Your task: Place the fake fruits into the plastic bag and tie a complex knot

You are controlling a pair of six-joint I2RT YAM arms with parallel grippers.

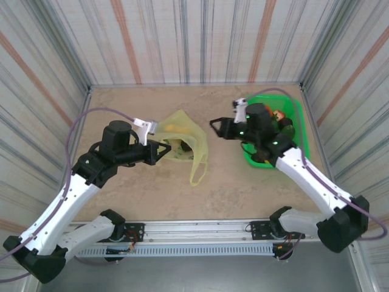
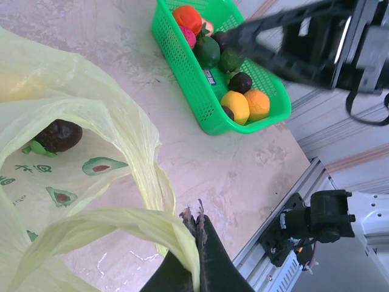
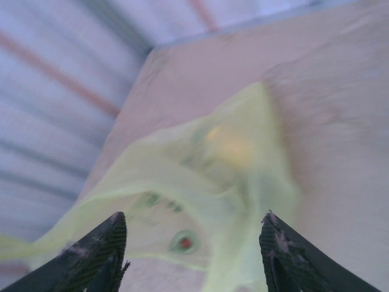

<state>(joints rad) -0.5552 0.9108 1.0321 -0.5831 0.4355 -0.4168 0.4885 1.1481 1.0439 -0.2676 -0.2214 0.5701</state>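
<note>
The yellow-green plastic bag [image 1: 185,141] lies mid-table with its mouth held open. My left gripper [image 1: 165,149] is shut on the bag's near handle strip [image 2: 121,222], pinched at the fingertips [image 2: 200,222]. Inside the bag lies a dark brown fruit [image 2: 58,135], and a yellowish fruit glows through the film [image 3: 234,146]. More fake fruits [image 2: 236,106] sit in the green basket [image 2: 182,67]. My right gripper [image 1: 214,125] hovers between the basket and the bag, open and empty. In its blurred wrist view the fingers [image 3: 91,255] straddle the bag [image 3: 200,176] from above.
The green mesh basket [image 1: 302,131] stands at the right by the striped wall. One loose bag handle [image 1: 197,173] trails toward the near edge. The metal rail [image 1: 200,234] with both arm bases runs along the front. Striped walls enclose three sides.
</note>
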